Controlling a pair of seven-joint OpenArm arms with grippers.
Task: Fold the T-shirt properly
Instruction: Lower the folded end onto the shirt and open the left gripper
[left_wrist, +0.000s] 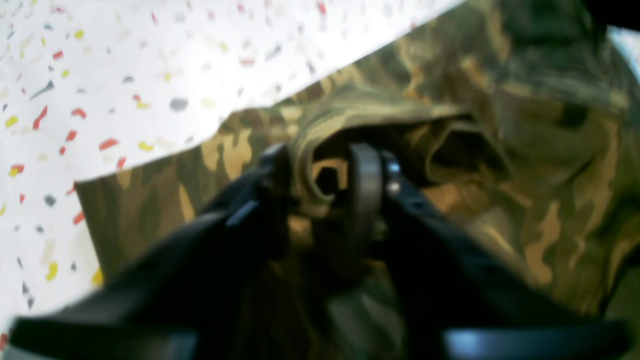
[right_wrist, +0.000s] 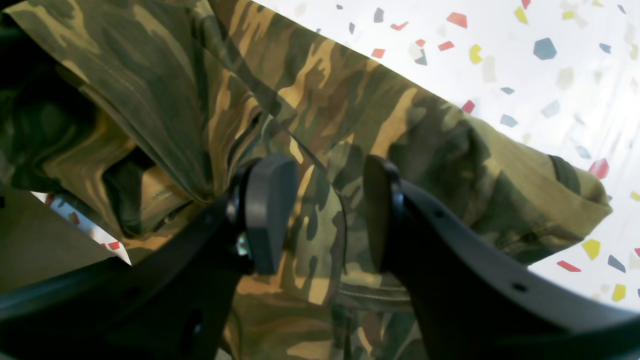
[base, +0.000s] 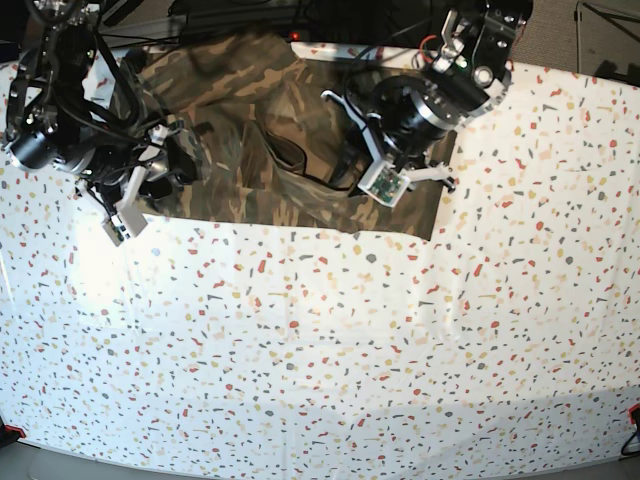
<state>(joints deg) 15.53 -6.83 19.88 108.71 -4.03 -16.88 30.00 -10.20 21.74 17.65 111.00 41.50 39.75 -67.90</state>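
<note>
Camouflage T-shirt (left_wrist: 450, 150) pinched in left gripper (left_wrist: 325, 180)

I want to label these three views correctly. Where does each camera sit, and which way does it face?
Left wrist: on the left arm, facing along its tool, which pinches a fold of the T-shirt.
Right wrist: on the right arm, facing its tool, with the shirt between the parted pads.
Base: overhead, looking down on the table and both arms.
All views share the shirt and the speckled table.

Left gripper (left_wrist: 325, 182) pinches cloth between nearly closed jaws; right gripper (right_wrist: 330, 215) stands parted.
</note>
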